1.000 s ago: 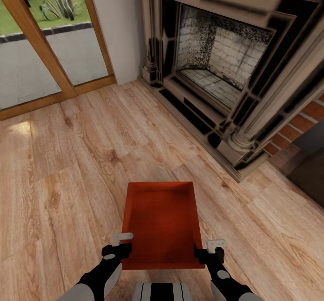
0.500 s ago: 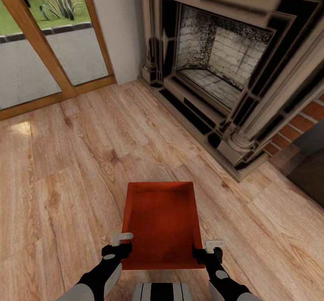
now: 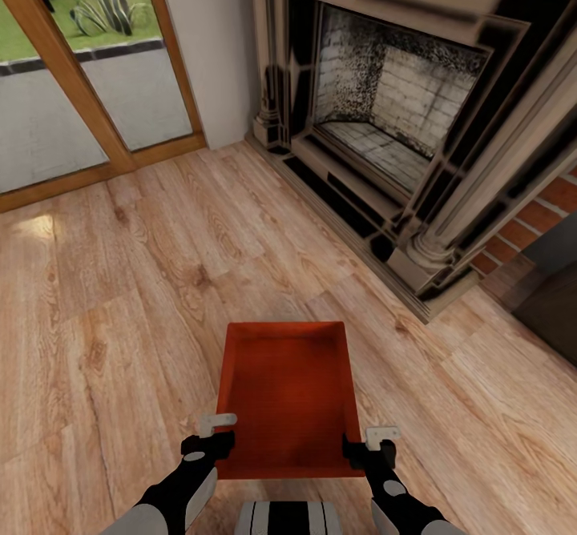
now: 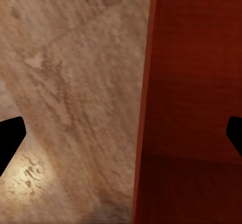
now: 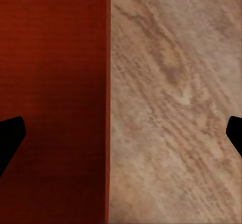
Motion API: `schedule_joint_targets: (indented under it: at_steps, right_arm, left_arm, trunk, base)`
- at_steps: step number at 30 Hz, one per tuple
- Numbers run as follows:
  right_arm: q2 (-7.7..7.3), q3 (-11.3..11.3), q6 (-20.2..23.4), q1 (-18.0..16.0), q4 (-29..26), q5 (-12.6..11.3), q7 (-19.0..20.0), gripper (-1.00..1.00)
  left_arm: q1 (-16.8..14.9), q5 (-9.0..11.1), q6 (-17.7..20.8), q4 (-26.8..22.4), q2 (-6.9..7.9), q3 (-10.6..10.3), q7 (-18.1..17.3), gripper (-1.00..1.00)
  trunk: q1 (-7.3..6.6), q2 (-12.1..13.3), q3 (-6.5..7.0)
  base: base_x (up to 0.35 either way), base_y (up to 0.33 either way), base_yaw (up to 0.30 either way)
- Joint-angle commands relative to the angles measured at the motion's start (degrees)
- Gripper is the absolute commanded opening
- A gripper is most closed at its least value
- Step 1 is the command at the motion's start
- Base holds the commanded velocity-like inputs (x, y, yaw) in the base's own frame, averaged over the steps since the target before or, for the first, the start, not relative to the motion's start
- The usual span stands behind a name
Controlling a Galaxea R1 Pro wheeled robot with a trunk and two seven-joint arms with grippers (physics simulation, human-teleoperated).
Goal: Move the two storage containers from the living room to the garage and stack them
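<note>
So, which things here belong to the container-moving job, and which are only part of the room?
Belong to the job:
- storage container
- left gripper at its left wall
- right gripper at its right wall

Only part of the room:
- fireplace
- glass door
- wood-plank floor

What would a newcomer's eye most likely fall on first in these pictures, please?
Most likely the red-orange storage container, low and central in the head view above the light wood-plank floor, with the left gripper and right gripper at its near corners. Next, the big fireplace at upper right.
</note>
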Motion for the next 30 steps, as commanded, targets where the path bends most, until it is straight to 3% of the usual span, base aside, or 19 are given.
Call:
schedule_joint_targets:
  at_steps: [1, 5, 30]
  right_arm:
    - [0.00, 0.3, -0.1, 0.0, 0.1, 0.2, -0.5, 1.00]
    - [0.00, 0.4, -0.1, 0.0, 0.1, 0.2, -0.5, 1.00]
    - [0.00, 0.4, -0.2, 0.0, 0.1, 0.3, -0.5, 1.00]
  left_arm:
    - [0.0, 0.6, 0.0, 0.0, 0.03, -0.5, 0.4, 1.00]
    - [0.0, 0.6, 0.0, 0.0, 0.03, -0.5, 0.4, 1.00]
    - [0.0, 0.7, 0.0, 0.0, 0.03, -0.5, 0.4, 1.00]
  trunk:
    - [0.22, -0.4, -0.21]
    - [1.10, -2.0, -0.93]
    - [1.10, -2.0, -0.93]
  base:
    - [0.000, 0.000, 0.000]
    - [0.000, 0.000, 0.000]
    - [0.000, 0.000, 0.000]
